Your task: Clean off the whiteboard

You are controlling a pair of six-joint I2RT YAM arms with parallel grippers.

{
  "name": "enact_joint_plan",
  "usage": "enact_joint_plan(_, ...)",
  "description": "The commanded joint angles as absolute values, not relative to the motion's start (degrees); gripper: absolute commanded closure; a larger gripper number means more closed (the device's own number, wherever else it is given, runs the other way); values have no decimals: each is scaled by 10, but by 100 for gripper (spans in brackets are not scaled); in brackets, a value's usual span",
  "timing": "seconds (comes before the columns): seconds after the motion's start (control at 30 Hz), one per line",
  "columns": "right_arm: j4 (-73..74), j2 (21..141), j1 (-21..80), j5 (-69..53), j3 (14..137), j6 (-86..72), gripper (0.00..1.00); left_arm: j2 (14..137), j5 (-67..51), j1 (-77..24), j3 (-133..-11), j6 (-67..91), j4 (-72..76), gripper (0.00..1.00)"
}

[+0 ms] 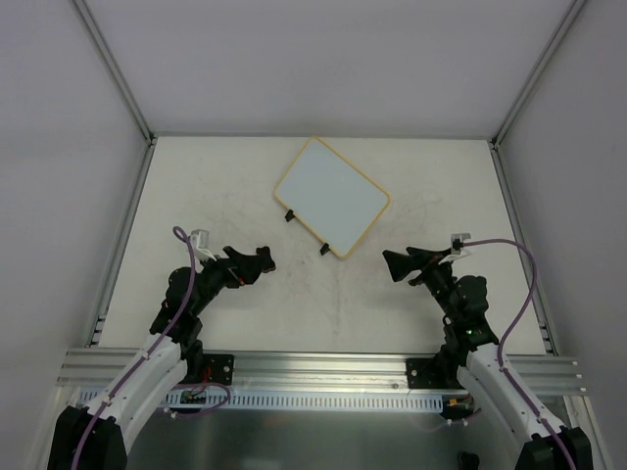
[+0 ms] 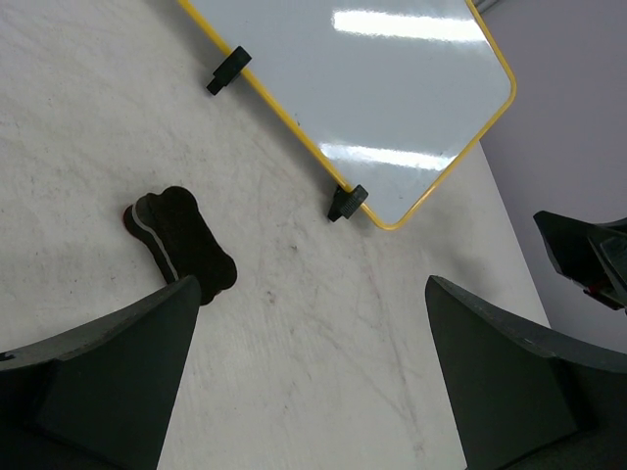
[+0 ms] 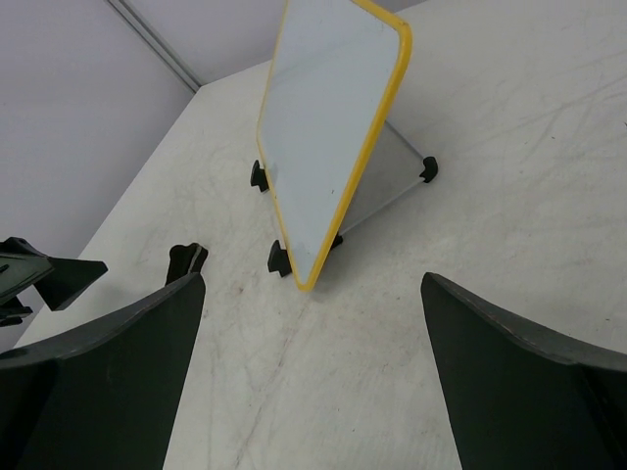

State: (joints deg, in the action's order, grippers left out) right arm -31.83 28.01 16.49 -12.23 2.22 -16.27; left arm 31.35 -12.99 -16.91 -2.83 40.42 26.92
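**Top external view:** The whiteboard (image 1: 331, 194) sits mid-worktop (image 1: 216, 196), beyond both arms and turned like a diamond. Its long axis runs from far left to near right. The long edge with the feet faces the near left, toward the left hand (image 1: 265, 260). That hand and the right hand (image 1: 391, 264) hover short of the board, apart from it.

**Left wrist view:** The left hand (image 2: 309, 294) is spread wide with nothing between its fingers. Two black feet (image 2: 227, 70) clip the yellow rim. A black block (image 2: 184, 243) lies near, apart from the board. The glossy face shows no writing I can make out. It looks thin, stiff and light, and probably slick.

**Right wrist view:** The right hand (image 3: 313, 289) also gapes, holding nothing. Here the whiteboard (image 3: 328, 137) stands tilted on its feet, leaning back on a grey prop (image 3: 387, 186). Its face is turned toward the left arm. A wiping push would likely slide or tip it, so the rim at the raised edge seems the place to pinch and steady it.
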Motion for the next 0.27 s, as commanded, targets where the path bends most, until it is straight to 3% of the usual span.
enact_joint_plan(0.0, -367, 281, 173, -115, -76, -162, 3, 316, -138, -172, 47, 403, 303, 1)
enact_joint_plan(0.23, -387, 289, 181, -117, -82, -158, 3, 318, -139, -173, 46, 403, 306, 1)
